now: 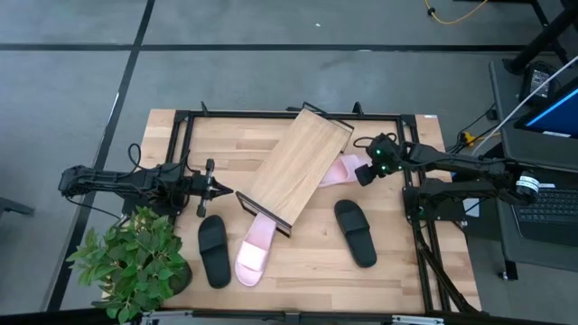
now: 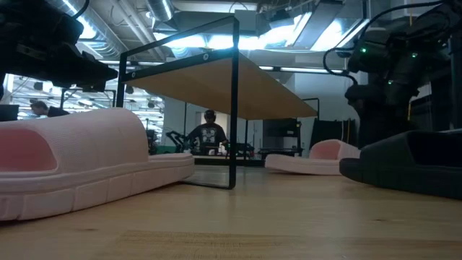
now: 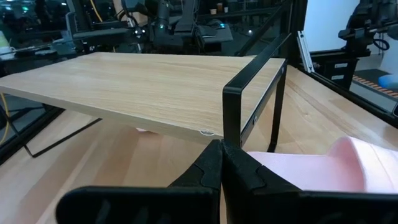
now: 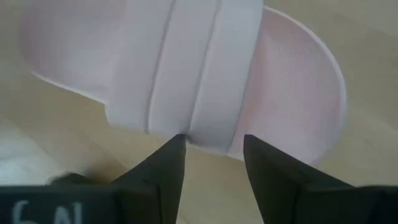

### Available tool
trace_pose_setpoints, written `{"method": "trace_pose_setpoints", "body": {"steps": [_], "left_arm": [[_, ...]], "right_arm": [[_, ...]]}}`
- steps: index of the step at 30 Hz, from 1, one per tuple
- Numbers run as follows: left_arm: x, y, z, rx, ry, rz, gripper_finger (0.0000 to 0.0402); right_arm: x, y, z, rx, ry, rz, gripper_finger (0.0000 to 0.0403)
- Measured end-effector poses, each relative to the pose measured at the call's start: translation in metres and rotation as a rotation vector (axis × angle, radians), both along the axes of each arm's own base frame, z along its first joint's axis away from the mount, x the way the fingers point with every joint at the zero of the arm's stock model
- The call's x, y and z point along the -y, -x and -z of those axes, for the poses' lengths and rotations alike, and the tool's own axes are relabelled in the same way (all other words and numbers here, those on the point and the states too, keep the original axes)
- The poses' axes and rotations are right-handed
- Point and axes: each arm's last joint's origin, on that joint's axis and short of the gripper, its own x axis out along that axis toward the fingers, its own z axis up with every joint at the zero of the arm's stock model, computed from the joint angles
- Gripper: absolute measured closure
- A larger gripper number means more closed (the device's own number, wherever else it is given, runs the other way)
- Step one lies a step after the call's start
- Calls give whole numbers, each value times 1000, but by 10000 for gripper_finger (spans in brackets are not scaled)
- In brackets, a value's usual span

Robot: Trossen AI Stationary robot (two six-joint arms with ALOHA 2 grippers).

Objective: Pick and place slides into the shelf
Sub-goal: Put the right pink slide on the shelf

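The shelf (image 1: 298, 167), a slanted light-wood board on a black frame, stands mid-table. One pink slide (image 1: 341, 170) lies flat by its right side. My right gripper (image 4: 214, 146) is open just over this slide's strap and points steeply down. A second pink slide (image 1: 255, 248) lies by the shelf's near end, between one black slide (image 1: 213, 251) on its left and another black slide (image 1: 355, 232) to the right. My left gripper (image 1: 224, 190) is shut and level, its tips close to the shelf's frame post (image 3: 231, 112). My right gripper's fingertips (image 4: 177, 146) stand at the near edge of the pink slide's strap (image 4: 193, 74), coming from above at a slant. I cannot tell whether they touch it. My left gripper's shut tips hide the foot of the frame post. Whether they touch it cannot be told.
A potted plant (image 1: 135, 262) stands at the near left corner beside the left black slide. A black metal rail (image 1: 289, 115) frames the tabletop. A laptop (image 1: 551, 117) sits off the table's right side. In the low view a person (image 2: 209, 133) shows far behind.
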Motion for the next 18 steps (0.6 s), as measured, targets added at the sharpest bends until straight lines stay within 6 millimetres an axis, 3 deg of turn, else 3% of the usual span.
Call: {"method": "trace_pose_setpoints", "body": {"steps": [18], "left_arm": [[0,0,0,0,1,0,401]], "right_arm": [[1,-3,-2,34,17,-26,237]]}}
